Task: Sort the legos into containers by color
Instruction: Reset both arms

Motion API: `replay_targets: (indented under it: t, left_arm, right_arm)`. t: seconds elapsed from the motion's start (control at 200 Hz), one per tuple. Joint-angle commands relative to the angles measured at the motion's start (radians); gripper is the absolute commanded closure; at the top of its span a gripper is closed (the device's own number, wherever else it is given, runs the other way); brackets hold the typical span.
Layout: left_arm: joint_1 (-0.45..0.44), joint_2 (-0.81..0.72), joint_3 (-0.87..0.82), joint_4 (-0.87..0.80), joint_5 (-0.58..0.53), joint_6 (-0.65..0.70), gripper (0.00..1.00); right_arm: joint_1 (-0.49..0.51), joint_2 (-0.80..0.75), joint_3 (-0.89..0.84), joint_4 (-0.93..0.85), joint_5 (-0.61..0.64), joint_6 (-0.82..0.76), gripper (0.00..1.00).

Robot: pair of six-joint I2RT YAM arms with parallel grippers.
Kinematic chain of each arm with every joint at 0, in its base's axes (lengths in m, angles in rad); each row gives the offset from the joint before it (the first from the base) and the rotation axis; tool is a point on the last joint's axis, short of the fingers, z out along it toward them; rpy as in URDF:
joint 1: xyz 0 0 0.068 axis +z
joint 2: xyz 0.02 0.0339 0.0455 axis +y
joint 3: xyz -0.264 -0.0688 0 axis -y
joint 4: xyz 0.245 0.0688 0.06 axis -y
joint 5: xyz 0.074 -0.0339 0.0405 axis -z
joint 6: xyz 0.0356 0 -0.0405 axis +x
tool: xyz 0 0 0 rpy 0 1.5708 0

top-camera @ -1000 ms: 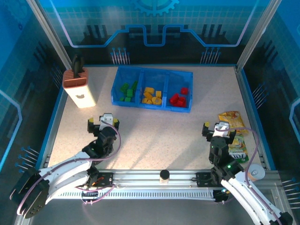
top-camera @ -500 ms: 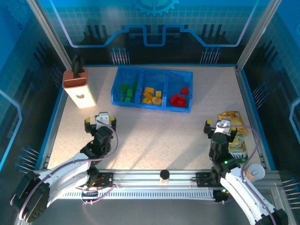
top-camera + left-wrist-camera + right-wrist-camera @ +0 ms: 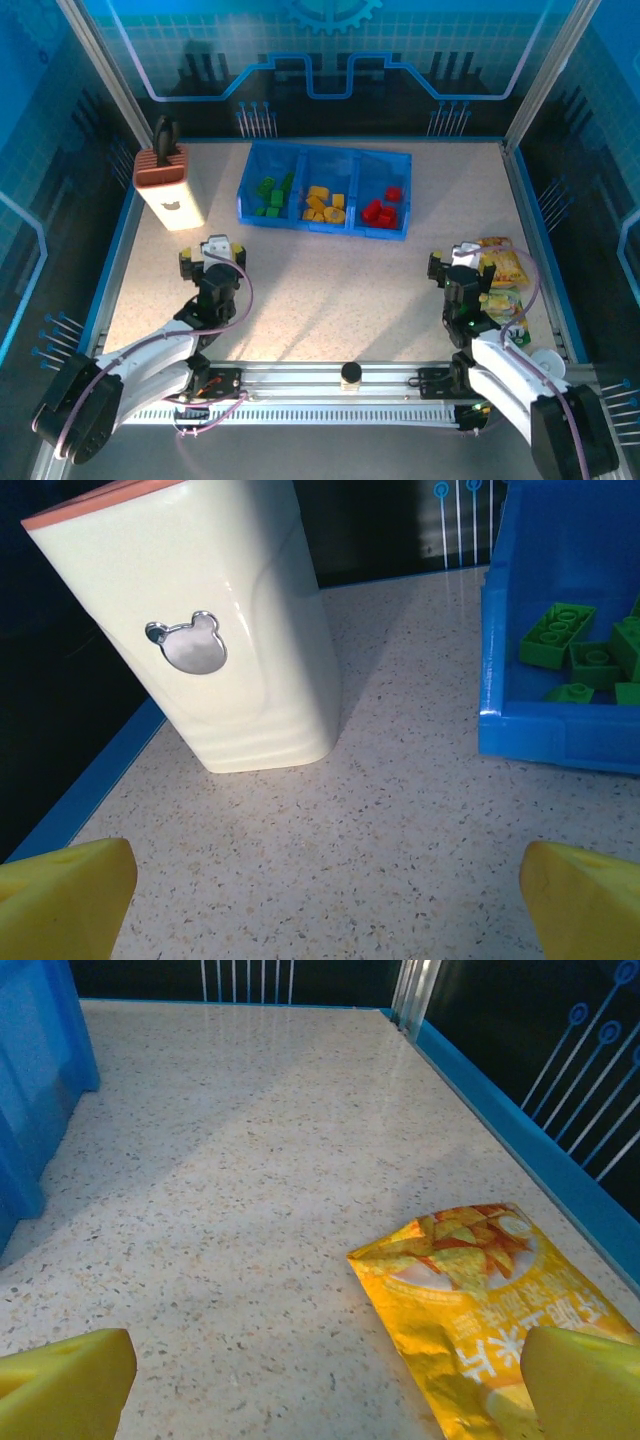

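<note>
Snack bag (image 3: 505,262) part-hidden by R hand (image 3: 462,262); L hand (image 3: 212,256) & R hand spread wide; open desk (image 3: 330,285) before containers (image 3: 320,227).

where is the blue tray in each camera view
Top external: blue tray in the upper middle.
Left wrist: blue tray at the right edge, green legos inside.
Right wrist: blue tray at the left edge.
Shared landmark: the speckled tabletop under it.

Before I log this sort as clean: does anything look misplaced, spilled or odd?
Nothing stands out. Green legos, yellow-orange legos and red legos each sit in their own compartment of the blue tray, unmixed. A yellow snack bag lies flat off to the right.
</note>
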State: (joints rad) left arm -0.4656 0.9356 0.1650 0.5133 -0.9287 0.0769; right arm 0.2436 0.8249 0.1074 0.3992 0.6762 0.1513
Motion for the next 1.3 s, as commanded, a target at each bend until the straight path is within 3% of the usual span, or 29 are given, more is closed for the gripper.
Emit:
replay_targets:
  t: [0.0,0.41,0.885,1.296]
  left_arm:
    - [0.018,0.007,0.0,0.056,0.022,-0.025,0.01]
    - [0.088,0.056,-0.005,0.14,0.07,-0.04,0.01]
    - [0.12,0.231,0.008,0.369,0.094,0.016,0.01]
    - [0.124,0.415,-0.015,0.707,0.109,0.108,0.01]
  right_arm:
    - [-0.023,0.073,0.048,0.15,-0.025,-0.021,0.0]
    - [-0.036,0.298,0.078,0.402,-0.044,-0.084,0.0]
    - [-0.038,0.485,0.089,0.674,-0.072,-0.184,0.0]
    - [-0.033,0.489,0.082,0.691,-0.103,-0.194,0.0]
